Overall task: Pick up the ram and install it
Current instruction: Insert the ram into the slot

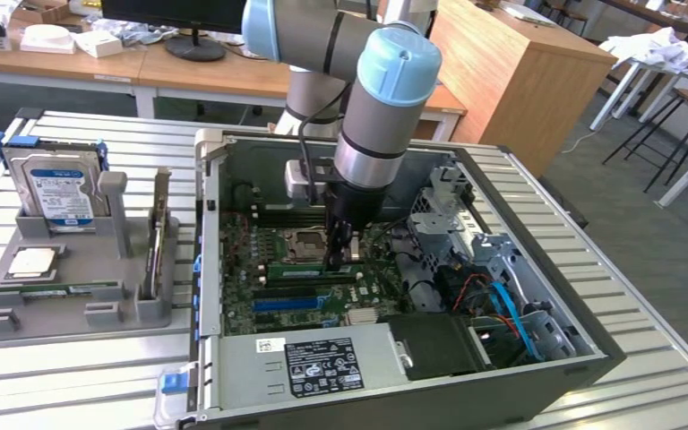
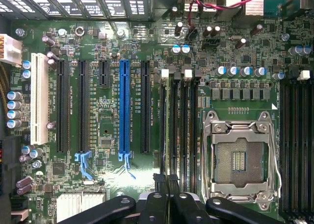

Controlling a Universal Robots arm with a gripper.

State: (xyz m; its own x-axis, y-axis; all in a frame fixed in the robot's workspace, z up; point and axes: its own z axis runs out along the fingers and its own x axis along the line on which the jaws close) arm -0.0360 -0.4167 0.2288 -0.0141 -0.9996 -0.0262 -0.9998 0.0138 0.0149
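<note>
The ram (image 1: pixel 302 270) is a thin green stick standing on edge in a memory slot of the motherboard (image 1: pixel 261 296), beside the empty processor socket (image 1: pixel 308 240). My gripper (image 1: pixel 341 258) reaches straight down into the open computer case, shut on the stick's top edge towards the exterior view's right end. In the wrist view the ram (image 2: pixel 165 131) shows edge-on as a thin line in the slot nearest the black expansion slots. It runs into my gripper (image 2: pixel 166 181), whose black fingertips (image 2: pixel 158 178) are pressed close together. The processor socket (image 2: pixel 239 158) lies beside the slots.
A grey tray (image 1: pixel 69 309) at the exterior view's left holds a blue-labelled hard drive (image 1: pixel 60 193), a silver processor chip (image 1: pixel 33 261) and a thin upright card (image 1: pixel 157 235). Inside the case are a blue expansion slot (image 2: pixel 124 106), a power supply (image 1: pixel 308 358) and a drive cage with cables (image 1: pixel 487 269).
</note>
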